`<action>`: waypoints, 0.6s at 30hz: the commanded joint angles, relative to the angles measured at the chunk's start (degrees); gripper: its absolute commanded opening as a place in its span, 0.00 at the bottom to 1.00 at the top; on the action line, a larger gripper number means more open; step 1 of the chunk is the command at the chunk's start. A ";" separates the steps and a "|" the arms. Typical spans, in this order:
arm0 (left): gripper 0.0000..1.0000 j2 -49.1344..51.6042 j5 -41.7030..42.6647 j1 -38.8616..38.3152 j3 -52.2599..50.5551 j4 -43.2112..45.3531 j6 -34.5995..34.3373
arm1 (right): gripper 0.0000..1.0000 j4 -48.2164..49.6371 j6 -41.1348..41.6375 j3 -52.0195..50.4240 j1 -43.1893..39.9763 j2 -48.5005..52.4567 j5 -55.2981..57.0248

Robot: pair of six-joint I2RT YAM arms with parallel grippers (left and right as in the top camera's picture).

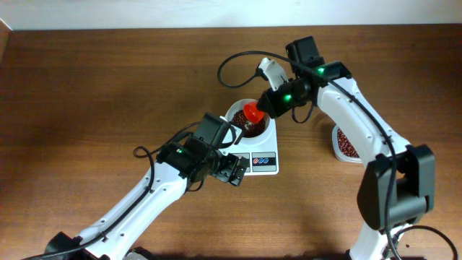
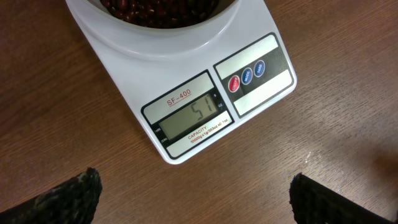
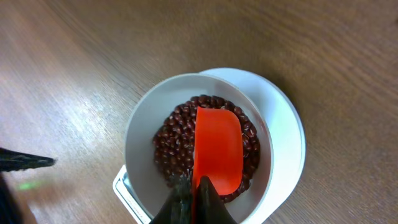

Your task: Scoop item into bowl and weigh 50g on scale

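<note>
The white bowl (image 1: 238, 115) sits on the white scale (image 1: 266, 163) and holds dark reddish-brown beans (image 1: 252, 128). The left wrist view shows the scale (image 2: 186, 74), its display (image 2: 189, 115) reading 51, and the bowl's rim (image 2: 155, 37). My right gripper (image 1: 272, 105) is shut on a red scoop (image 1: 253, 112), held empty over the beans (image 3: 171, 146) in the bowl (image 3: 140, 134); the scoop (image 3: 217, 149) shows in the right wrist view with the gripper (image 3: 194, 199). My left gripper (image 1: 232, 172) is open and empty over the front end of the scale.
A clear tub of more beans (image 1: 346, 144) stands on the table right of the scale, partly behind my right arm. A black cable (image 1: 234, 68) loops behind the bowl. Bare wooden table (image 1: 86, 94) lies to the left.
</note>
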 commanded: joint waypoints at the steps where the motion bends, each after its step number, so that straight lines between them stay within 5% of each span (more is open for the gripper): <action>1: 0.99 0.11 -0.24 0.04 -0.31 -0.11 0.90 | 0.04 -0.31 -1.09 0.85 0.26 2.21 0.50; 18: 0.99 0.11 -0.24 0.04 -0.31 -0.11 0.92 | 0.04 -6.43 -0.57 0.48 0.90 3.21 -8.66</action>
